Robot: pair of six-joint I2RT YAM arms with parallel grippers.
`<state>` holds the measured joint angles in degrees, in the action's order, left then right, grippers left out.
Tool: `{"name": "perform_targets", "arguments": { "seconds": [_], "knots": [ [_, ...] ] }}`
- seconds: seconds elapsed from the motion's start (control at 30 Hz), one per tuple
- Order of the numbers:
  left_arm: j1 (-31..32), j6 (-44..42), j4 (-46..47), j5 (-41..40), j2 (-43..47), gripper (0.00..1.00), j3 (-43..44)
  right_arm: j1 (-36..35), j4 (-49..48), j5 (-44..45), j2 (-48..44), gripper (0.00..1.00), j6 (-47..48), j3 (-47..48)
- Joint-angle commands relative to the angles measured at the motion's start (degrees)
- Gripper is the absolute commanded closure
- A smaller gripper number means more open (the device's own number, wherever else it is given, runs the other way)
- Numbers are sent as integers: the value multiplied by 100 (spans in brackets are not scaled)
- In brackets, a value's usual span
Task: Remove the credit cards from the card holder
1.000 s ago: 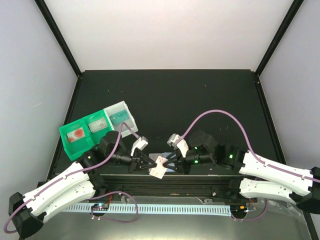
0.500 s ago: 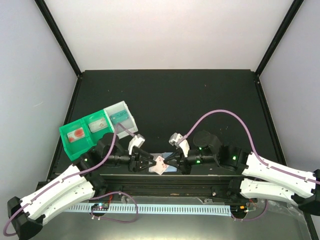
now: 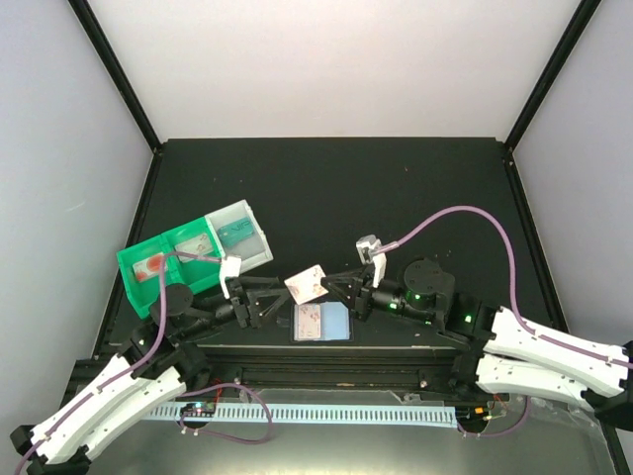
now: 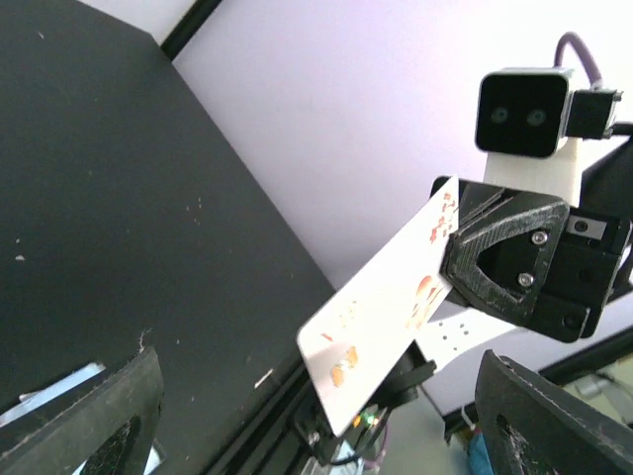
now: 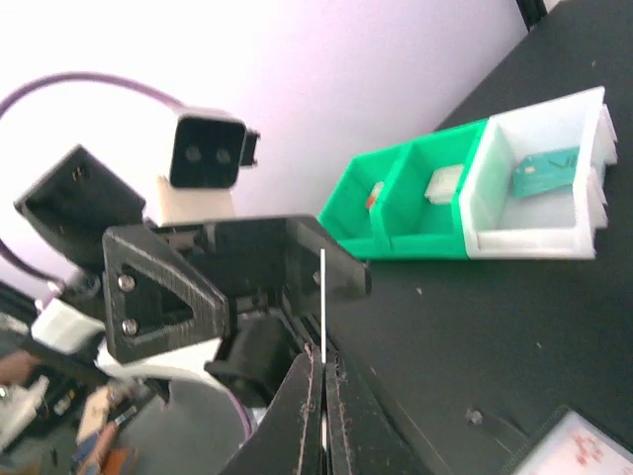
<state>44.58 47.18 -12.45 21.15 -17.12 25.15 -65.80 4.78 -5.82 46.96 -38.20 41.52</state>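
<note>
Holding 1 card [image 3: 306,284] clear of the card holder [image 3: 321,324].
Your right gripper [image 3: 328,286] clamps it, left gripper [image 3: 269,297] gapes; 1 more seems left inside.

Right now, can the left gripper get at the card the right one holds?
Likely yes. The right gripper holds the card by one end; its free end points toward the open left gripper, nothing between.

The card [image 3: 306,284] lifted off card holder [image 3: 321,323] by right hand [image 3: 328,285], left hand [image 3: 268,299] withdrawn
</note>
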Motion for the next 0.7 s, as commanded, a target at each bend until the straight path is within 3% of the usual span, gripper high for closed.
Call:
{"name": "perform_targets", "arguments": {
  "seconds": [0.0,0.17,0.33,0.6,0.67],
  "knots": [
    [-37,518,651,-313,34,12,-83,7,-1414,442,181,99,-867,-67],
    [-37,808,1168,-14,-129,23,-100,6,-2364,568,316,99,-1380,-327],
    [-37,1153,1899,52,-164,40,-253,6,-2528,658,430,99,-1517,-402],
    [-36,1082,1961,26,-253,97,-273,6,-2855,639,489,99,-1770,-663],
    [-32,1041,1932,41,-264,98,-246,6,-2779,668,480,98,-1775,-654]
  ]
}}
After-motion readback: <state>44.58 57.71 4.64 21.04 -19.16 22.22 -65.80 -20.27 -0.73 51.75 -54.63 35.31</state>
